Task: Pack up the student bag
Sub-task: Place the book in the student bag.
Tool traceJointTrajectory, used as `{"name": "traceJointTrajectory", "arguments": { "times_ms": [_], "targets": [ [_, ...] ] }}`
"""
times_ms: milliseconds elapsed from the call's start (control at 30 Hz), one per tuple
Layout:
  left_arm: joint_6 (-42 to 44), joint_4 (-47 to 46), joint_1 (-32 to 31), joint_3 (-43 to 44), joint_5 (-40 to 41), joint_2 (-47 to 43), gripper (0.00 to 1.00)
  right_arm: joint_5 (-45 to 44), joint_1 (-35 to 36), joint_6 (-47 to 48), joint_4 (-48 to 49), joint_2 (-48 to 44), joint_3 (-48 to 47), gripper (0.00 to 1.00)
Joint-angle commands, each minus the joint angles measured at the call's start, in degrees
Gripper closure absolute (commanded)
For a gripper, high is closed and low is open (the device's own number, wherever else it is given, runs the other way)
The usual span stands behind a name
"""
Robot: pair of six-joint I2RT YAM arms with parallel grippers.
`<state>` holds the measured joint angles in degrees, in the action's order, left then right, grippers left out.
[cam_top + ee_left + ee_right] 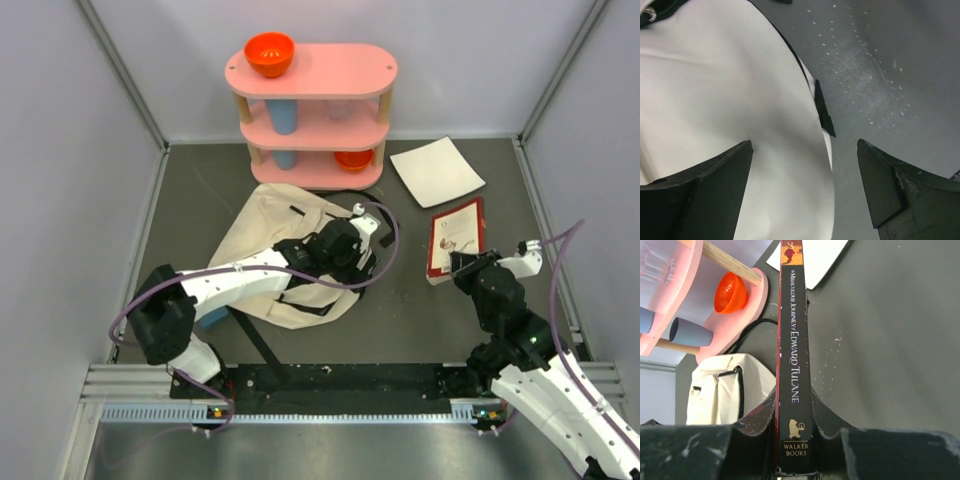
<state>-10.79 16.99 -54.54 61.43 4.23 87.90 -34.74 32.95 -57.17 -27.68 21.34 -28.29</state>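
Observation:
The cream student bag [268, 232] lies flat on the dark table, left of centre, and shows in the left wrist view [715, 100] and the right wrist view [720, 387]. My left gripper [352, 258] is open over the bag's right edge, one finger above the fabric, the other above bare table [805, 165]. My right gripper [462, 268] is shut on the near end of a red-covered book [457, 236]. In the right wrist view the book's black spine [792, 340] stands between the fingers.
A pink three-tier shelf [312, 72] stands at the back with an orange bowl [269, 53] on top, blue cups and another orange bowl [731, 291] below. A flat white square sheet [437, 171] lies right of it. Grey walls enclose the table.

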Motion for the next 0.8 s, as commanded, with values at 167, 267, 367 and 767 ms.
{"name": "traceJointTrajectory", "arguments": {
  "times_ms": [167, 267, 367, 767],
  "targets": [
    [0.95, 4.19, 0.14, 7.83, 6.31, 3.95, 0.55, -0.15, 0.36, -0.67, 0.96, -0.07, -3.0, 1.0],
    [0.33, 5.07, 0.14, 8.18, 7.81, 4.21, 0.67, 0.11, 0.36, -0.4, 0.96, 0.19, -2.82, 1.0],
    [-0.02, 5.33, 0.14, 8.18, 8.86, 4.12, 0.77, 0.46, 0.36, -0.58, 0.88, 0.45, -2.64, 1.0],
    [2.35, 7.0, 2.94, 12.57, 12.3, -2.99, 1.0, 13.37, 0.27, 3.38, 5.87, 6.86, -5.19, 1.0]
  ]
}}
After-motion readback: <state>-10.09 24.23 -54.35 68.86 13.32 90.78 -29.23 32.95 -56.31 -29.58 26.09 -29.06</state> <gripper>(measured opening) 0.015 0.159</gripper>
